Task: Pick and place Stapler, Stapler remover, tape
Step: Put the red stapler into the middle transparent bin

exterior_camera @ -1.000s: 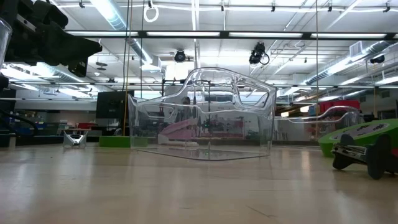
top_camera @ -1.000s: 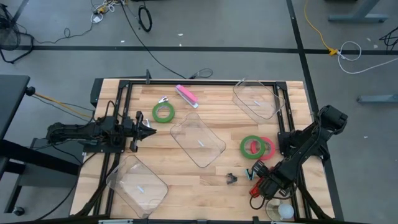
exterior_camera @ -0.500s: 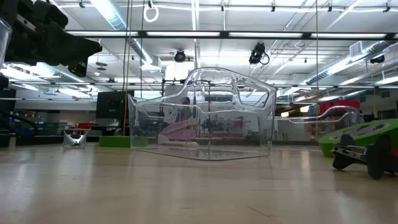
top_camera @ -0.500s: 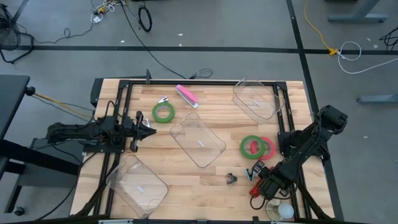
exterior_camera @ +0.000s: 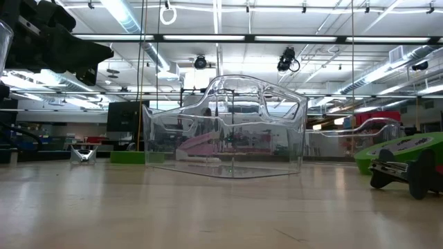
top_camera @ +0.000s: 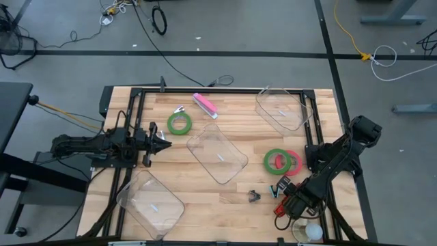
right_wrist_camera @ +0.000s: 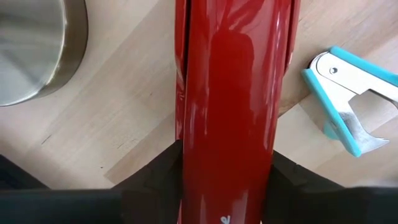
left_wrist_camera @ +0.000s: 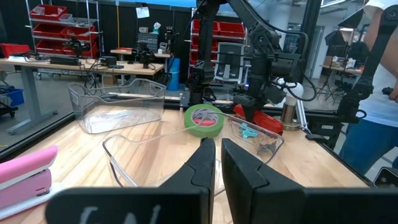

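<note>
- at the near right corner of the table, the right gripper [top_camera: 290, 204] is down on a red stapler [right_wrist_camera: 231, 93]; the right wrist view shows its two dark fingers [right_wrist_camera: 163, 168] pressed against either side of the red body, so it is grasping the stapler.
- beside it lie a blue staple remover [right_wrist_camera: 345, 99] and the rim of a metal cup [right_wrist_camera: 37, 50], both close, so the lift should go straight up before any sideways travel, or the remover may get knocked.
- judged from this, the step in hand is picking the stapler; a firm, centred hold matters because the glossy body could slip or tilt.
- the right arm folds back from its base at the right edge, elbow raised, wrist angled down toward the near corner.
- a small dark staple remover [top_camera: 254, 196] sits just left of that, near the front edge.
- at near left stands an empty clear bin [top_camera: 150, 198].
- mid-table, a green tape ring [top_camera: 276, 161] overlaps a red-pink tape ring [top_camera: 293, 162]; left of them is another clear bin [top_camera: 217, 153].
- the left gripper [top_camera: 164, 144] hovers at mid-left, arm stretched level from the left edge, fingers clenched on nothing.
- farther off lie a second green tape ring [top_camera: 179, 124], a silver staple remover [top_camera: 179, 109], a pink stapler [top_camera: 204, 104], and a third clear bin [top_camera: 281, 108] at far right.
</note>
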